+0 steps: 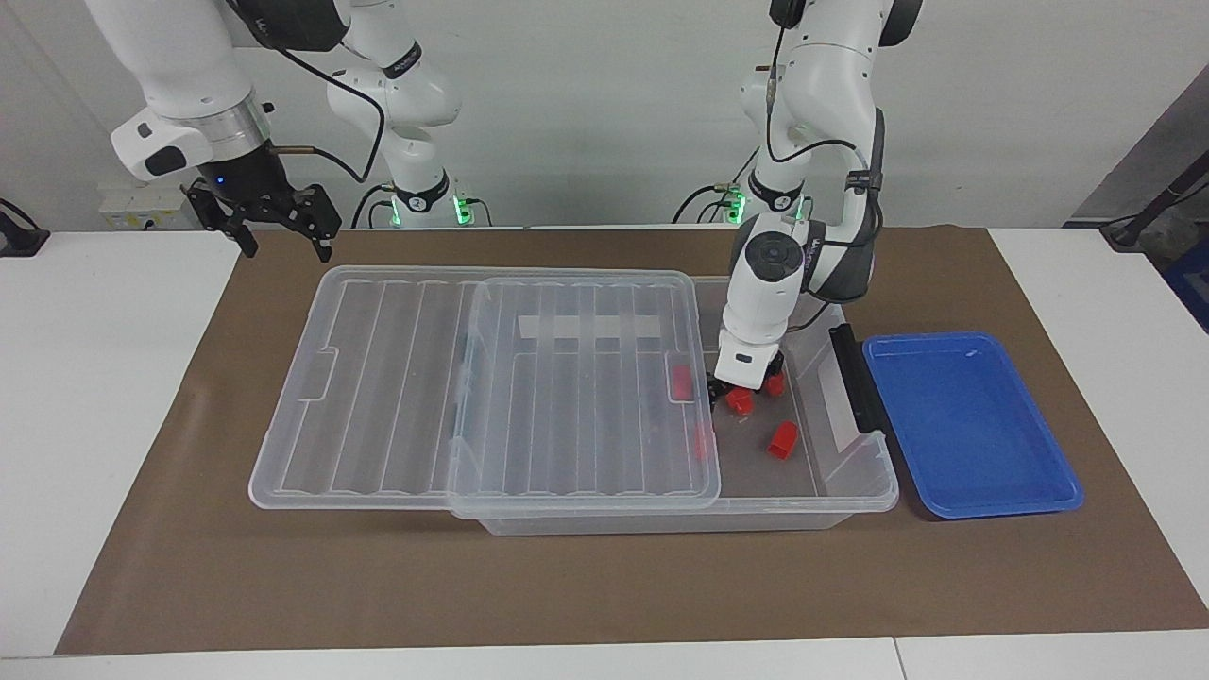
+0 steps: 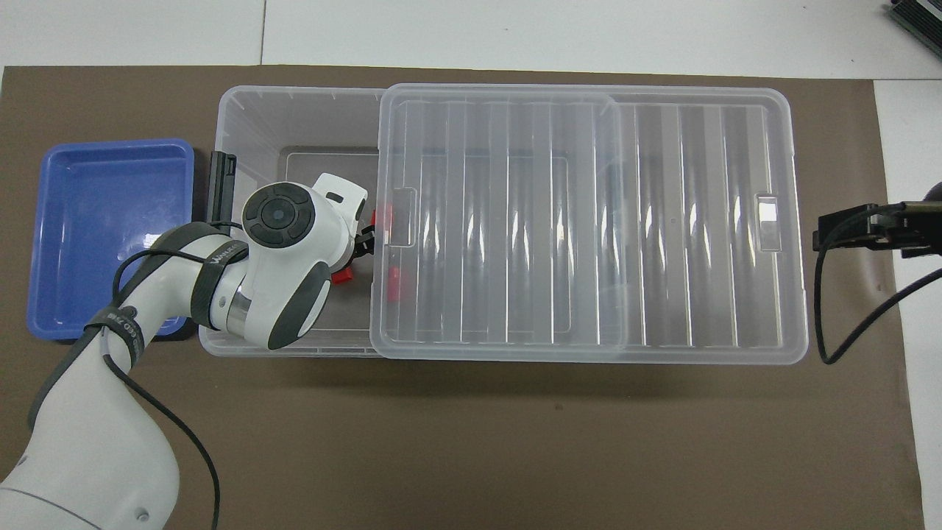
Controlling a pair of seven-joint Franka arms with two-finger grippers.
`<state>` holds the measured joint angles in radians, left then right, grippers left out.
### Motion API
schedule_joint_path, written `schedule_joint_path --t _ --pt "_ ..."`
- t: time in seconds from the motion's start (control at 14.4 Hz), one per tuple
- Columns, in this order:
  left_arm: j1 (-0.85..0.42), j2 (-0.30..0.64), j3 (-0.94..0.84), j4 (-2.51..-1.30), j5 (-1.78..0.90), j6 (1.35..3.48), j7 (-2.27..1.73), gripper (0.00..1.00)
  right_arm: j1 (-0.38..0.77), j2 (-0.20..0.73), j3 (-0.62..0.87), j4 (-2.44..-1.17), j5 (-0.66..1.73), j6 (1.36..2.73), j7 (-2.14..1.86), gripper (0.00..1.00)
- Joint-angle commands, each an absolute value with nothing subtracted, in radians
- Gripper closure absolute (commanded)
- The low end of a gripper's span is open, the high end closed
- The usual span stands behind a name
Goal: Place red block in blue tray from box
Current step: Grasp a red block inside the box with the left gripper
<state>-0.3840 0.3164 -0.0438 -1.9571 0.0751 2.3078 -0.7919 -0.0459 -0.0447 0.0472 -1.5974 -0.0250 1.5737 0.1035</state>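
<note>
1. Step in hand, as I read it: the pick. The left gripper (image 1: 735, 392) is down inside the big clear plastic storage box (image 1: 803, 515), in the uncovered end, right on top of a small chunky red block (image 1: 740, 403)
2. Clock directions below are read off the facing view. That block lies on the box floor, just off the edge of the ribbed see-through lid (image 1: 491, 378), which is slid toward 9 o'clock and covers most of the box
3. Fingers: the left ones look spread wide and nothing is pinched yet. The wrist hides most of them, so I can't tell whether they properly straddle the block or just sit beside it
4. Other reds: one close by at 2 o'clock of the target, one at 4 o'clock of it nearer the box's end wall, and two showing through the lid
5. The shallow bright blue plastic tray (image 1: 973, 425) is at 3 o'clock of the box, just beside its black latch (image 1: 855, 378), with no block in it
6. The right gripper (image 1: 274, 222) waits with fingers open, over the brown mat (image 1: 604, 586) at 10 o'clock of the lid
7. Next move, my guess: close on that one block without nudging its neighbour, lift straight up clear of the wall and latch, carry it toward 3 o'clock, and let go low over the tray
</note>
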Motion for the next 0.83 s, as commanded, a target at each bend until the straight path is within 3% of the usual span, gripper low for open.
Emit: schedule_joint_path --t 0.0,0.56,0.63,0.76 --pt "-0.385 0.282 -0.032 -1.991 0.097 2.321 -0.808 0.03 -0.055 0.009 0.055 -1.51 -0.011 1.517 0.126 0.0" --pt "-0.38 0.268 -0.032 -2.046 0.097 2.356 -0.758 0.09 -0.052 -0.005 0.055 -1.54 -0.014 1.497 0.143 0.0" --pt "-0.38 0.268 -0.032 -2.046 0.097 2.353 -0.758 0.14 -0.058 -0.005 0.055 -1.54 -0.014 1.499 0.14 0.0" --pt "-0.38 0.267 -0.032 -2.048 0.097 2.352 -0.758 0.37 -0.063 -0.005 0.055 -1.54 -0.012 1.497 0.138 0.0"
